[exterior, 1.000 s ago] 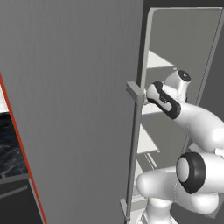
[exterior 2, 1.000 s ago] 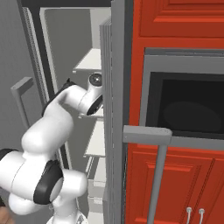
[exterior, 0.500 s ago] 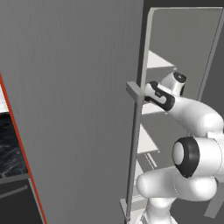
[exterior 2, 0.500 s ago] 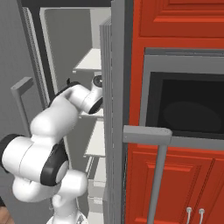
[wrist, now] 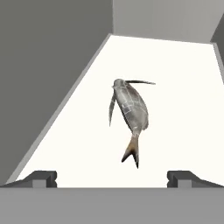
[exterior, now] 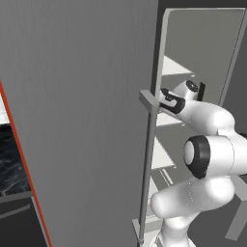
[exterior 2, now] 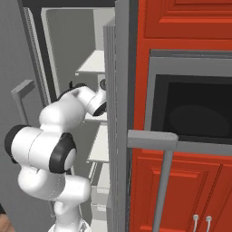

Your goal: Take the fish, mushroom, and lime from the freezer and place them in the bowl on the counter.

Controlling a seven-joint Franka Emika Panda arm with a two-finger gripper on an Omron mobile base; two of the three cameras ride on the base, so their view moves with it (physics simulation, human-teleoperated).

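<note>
Inside the freezer [exterior: 87, 120]: arm reached in past the open door, hand at the level of a pale shelf [wrist: 175, 87].
Fish [wrist: 130, 114]: lying flat on that shelf, grey, tail toward the hand, head away, body slanted a little across the line of approach.
Gripper [wrist: 113, 177]: jaws spread fully wide, nothing between them; both tips short of the tail, not touching it.
Step in hand: judged to be the reach for the fish, first of the three items.
Doing it well: advance along the shelf until the tips straddle the thick mid-body, not the thin tail; roll the wrist so the fingers close across the width; stay low over the shelf without scraping.
Edges: grey side wall close on the left of the hand view, shelf lip running along it; back wall beyond the head.
Open room: bare shelf wide to the right of the fish; retreat straight back through the door gap looks clear.
Mushroom, lime, bowl: whereabouts cannot be told.
</note>
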